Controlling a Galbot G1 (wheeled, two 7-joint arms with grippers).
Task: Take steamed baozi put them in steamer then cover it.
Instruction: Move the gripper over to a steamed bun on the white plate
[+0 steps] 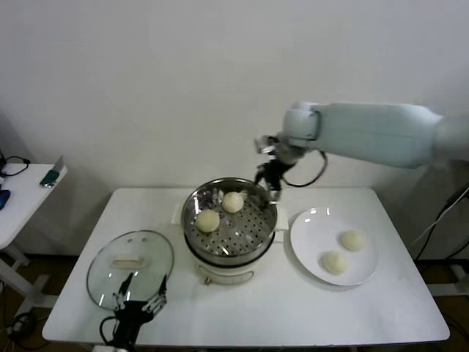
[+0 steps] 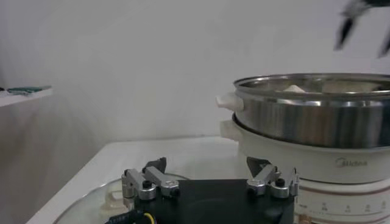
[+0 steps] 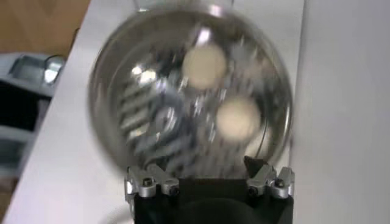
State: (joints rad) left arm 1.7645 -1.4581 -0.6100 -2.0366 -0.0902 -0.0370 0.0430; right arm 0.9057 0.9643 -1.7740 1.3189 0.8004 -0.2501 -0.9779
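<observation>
The steamer [image 1: 220, 257] stands mid-table with two baozi on its perforated tray, one [image 1: 208, 220] towards the left and one [image 1: 233, 202] at the back. Two more baozi [image 1: 352, 240] [image 1: 335, 262] lie on the white plate [image 1: 311, 224] to its right. My right gripper [image 1: 267, 176] hovers open and empty over the steamer's back right rim. In the right wrist view it [image 3: 198, 170] looks down on the steamer [image 3: 122, 91] and both baozi [image 3: 205, 63] [image 3: 237, 119]. The cover [image 1: 130, 253] lies flat at the table's front left. My left gripper [image 1: 139, 297] [image 2: 207, 163] is open well above the cover's near edge.
In the left wrist view the steamer [image 2: 317, 115] rises close ahead on the right, and the cover's glass [image 2: 91, 204] lies under the fingers. A side table [image 1: 22, 194] with small items stands far left. A white wall lies behind the table.
</observation>
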